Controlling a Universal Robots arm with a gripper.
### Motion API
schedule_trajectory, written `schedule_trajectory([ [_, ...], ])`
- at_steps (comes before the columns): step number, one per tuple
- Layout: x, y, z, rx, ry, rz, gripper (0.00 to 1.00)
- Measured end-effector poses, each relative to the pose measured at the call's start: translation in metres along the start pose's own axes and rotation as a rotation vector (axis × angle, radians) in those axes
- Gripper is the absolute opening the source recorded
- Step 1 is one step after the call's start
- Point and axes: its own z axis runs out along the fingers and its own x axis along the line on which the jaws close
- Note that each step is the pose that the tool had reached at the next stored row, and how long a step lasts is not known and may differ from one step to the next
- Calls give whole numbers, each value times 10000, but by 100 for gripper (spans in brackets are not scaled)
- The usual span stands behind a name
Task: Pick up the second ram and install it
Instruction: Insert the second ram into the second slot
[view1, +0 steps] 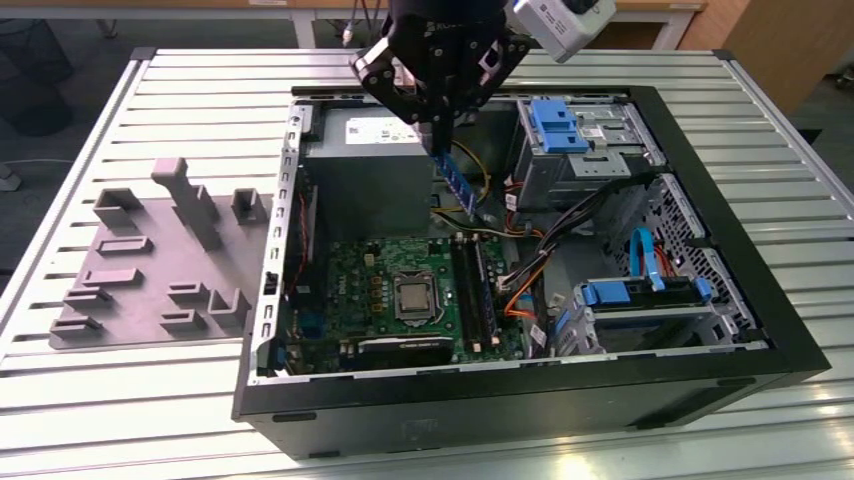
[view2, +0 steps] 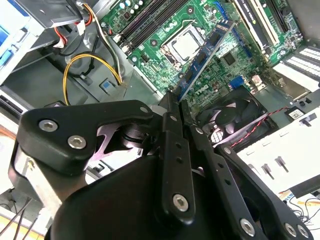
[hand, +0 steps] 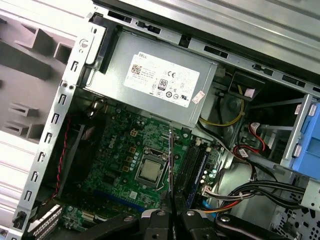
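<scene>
My gripper (view1: 438, 118) hangs over the open computer case (view1: 747, 330), shut on the second ram (view1: 457, 182), a thin blue stick pointing down toward the green motherboard (view1: 367, 285). The stick's lower end is well above the board, over the long black memory slots (view1: 475, 292). In the second wrist view the second ram (view2: 204, 61) juts out from my gripper (view2: 177, 104) past the processor socket (view2: 186, 44). In the first wrist view the second ram (hand: 171, 165) shows edge-on, beside the memory slots (hand: 194, 167), with my gripper (hand: 172, 214) below it.
A grey power supply (view1: 363, 150) fills the case's far corner. Blue drive bays (view1: 554, 122) and bundled cables (view1: 534, 280) crowd the exterior view's right side. A black fan (view2: 234, 114) sits by the board. A grey fixture block (view1: 154, 260) lies on the slatted table at the exterior view's left.
</scene>
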Motion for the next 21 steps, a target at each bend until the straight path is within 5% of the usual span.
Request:
schedule_trajectory([
  [4, -1, 0, 2, 1, -1, 157, 14],
  [21, -8, 1, 76, 12, -10, 2441, 14],
])
